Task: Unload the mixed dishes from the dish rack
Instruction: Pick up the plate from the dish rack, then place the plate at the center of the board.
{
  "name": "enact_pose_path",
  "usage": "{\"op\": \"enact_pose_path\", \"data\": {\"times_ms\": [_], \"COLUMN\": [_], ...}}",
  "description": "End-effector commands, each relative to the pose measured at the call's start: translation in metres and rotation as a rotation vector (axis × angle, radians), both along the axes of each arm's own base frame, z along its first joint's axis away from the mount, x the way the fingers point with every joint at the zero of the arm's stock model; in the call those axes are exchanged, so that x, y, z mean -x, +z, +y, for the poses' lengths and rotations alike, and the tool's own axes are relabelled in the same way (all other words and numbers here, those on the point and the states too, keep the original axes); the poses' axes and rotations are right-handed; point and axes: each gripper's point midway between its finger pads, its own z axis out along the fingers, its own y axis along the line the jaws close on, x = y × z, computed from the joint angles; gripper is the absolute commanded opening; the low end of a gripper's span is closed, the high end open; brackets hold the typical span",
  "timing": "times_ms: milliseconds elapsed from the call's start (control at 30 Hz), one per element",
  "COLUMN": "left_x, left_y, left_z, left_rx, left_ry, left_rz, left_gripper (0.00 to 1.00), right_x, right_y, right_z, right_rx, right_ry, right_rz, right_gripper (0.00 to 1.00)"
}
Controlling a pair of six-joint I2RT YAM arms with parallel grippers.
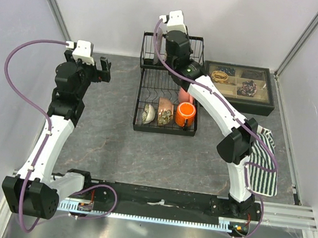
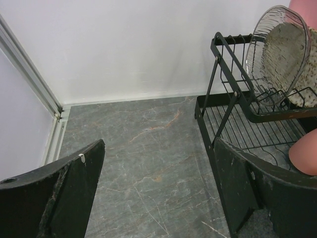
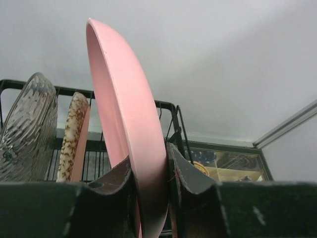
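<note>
The black wire dish rack (image 1: pixel 140 93) stands at the back centre. My right gripper (image 3: pixel 148 183) is over its upright back section and is shut on the rim of the pink plate (image 3: pixel 124 109), which stands on edge. Beside it stand a speckled plate (image 3: pixel 72 134) and a ribbed glass-like dish (image 3: pixel 27 129). The lower basket holds a small pale bowl (image 1: pixel 147 114), a brown patterned bowl (image 1: pixel 165 111), an orange mug (image 1: pixel 185 114) and a pink mug (image 1: pixel 185 93) partly under the arm. My left gripper (image 2: pixel 158 183) is open and empty over the table left of the rack (image 2: pixel 218 59).
A dark compartmented tray of trinkets (image 1: pixel 239 85) sits right of the rack. A striped cloth (image 1: pixel 264 161) lies at the right, by the right arm. White walls close in the back and sides. Grey marbled table (image 1: pixel 105 130) lies left of and in front of the rack.
</note>
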Motion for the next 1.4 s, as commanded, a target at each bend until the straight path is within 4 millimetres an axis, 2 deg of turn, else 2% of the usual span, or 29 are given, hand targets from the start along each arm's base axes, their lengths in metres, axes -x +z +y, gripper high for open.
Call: {"op": "enact_pose_path", "data": {"times_ms": [0,400,467,500,600,633,667,700,733,767,833,867,933,967,1000,1033,1067,1100,1133,1167,1367], "left_x": [0.002,0.0,0.002,0.004,0.015,0.02,0.025,0.026,0.034,0.036,0.039,0.041,0.049,0.05,0.054,0.052,0.052,0.052,0.051,0.049,0.042], "left_y": [0.019,0.02,0.022,0.017,0.029,0.034,0.039,0.04,0.049,0.053,0.064,0.067,0.076,0.078,0.087,0.086,0.086,0.09,0.089,0.088,0.096], "left_z": [0.001,0.002,-0.004,-0.008,-0.03,-0.043,-0.05,-0.057,-0.07,-0.074,-0.083,-0.087,-0.096,-0.098,-0.101,-0.102,-0.103,-0.104,-0.105,-0.107,-0.111], "left_rx": [-0.008,-0.007,-0.035,-0.054,-0.094,-0.094,-0.09,-0.087,-0.086,-0.066,-0.037,-0.039,-0.05,-0.054,-0.063,-0.072,-0.075,-0.08,-0.076,-0.074,-0.031], "left_ry": [0.0,0.005,-0.036,-0.065,-0.204,-0.28,-0.322,-0.365,-0.446,-0.471,-0.521,-0.545,-0.612,-0.627,-0.651,-0.662,-0.668,-0.675,-0.682,-0.691,-0.694], "left_rz": [-0.067,-0.074,-0.076,-0.048,-0.056,-0.067,-0.075,-0.069,-0.072,-0.069,-0.075,-0.084,-0.106,-0.11,-0.126,-0.122,-0.115,-0.123,-0.118,-0.113,-0.129], "left_gripper": [0.98,0.98,0.98,0.98,0.98,0.95,0.95,0.99,0.99,0.99,0.99,0.99,0.99,0.99,0.99,0.99,0.99,0.99,0.99,0.99,0.98], "right_x": [0.018,0.031,0.033,0.037,0.046,0.049,0.051,0.058,0.061,0.068,0.074,0.082,0.089,0.1,0.102,0.107,0.117,0.121,0.13,0.135,0.156], "right_y": [0.063,0.104,0.108,0.115,0.124,0.127,0.123,0.128,0.13,0.134,0.126,0.134,0.122,0.129,0.118,0.111,0.115,0.105,0.107,0.098,0.08], "right_z": [-0.002,-0.025,-0.028,-0.031,-0.033,-0.031,-0.029,-0.031,-0.031,-0.031,-0.029,-0.026,-0.019,-0.013,-0.007,-0.003,0.002,0.008,0.008,0.018,0.04], "right_rx": [-0.064,-0.021,-0.017,-0.025,-0.042,-0.053,-0.066,-0.08,-0.087,-0.104,-0.086,-0.104,-0.112,-0.123,-0.132,-0.127,-0.136,-0.14,-0.152,-0.147,-0.166], "right_ry": [-0.037,-0.142,-0.142,-0.142,-0.093,-0.06,-0.03,-0.004,0.015,0.06,0.106,0.165,0.234,0.316,0.353,0.388,0.46,0.496,0.527,0.594,0.756], "right_rz": [-0.16,-0.277,-0.283,-0.29,-0.287,-0.289,-0.268,-0.265,-0.26,-0.248,-0.206,-0.211,-0.162,-0.163,-0.133,-0.103,-0.1,-0.07,-0.065,-0.04,0.04], "right_gripper": [0.0,0.0,0.0,0.0,0.0,0.0,0.0,0.0,0.0,0.0,0.0,0.0,0.0,0.0,0.0,0.0,0.0,0.0,0.0,0.0,0.0]}}
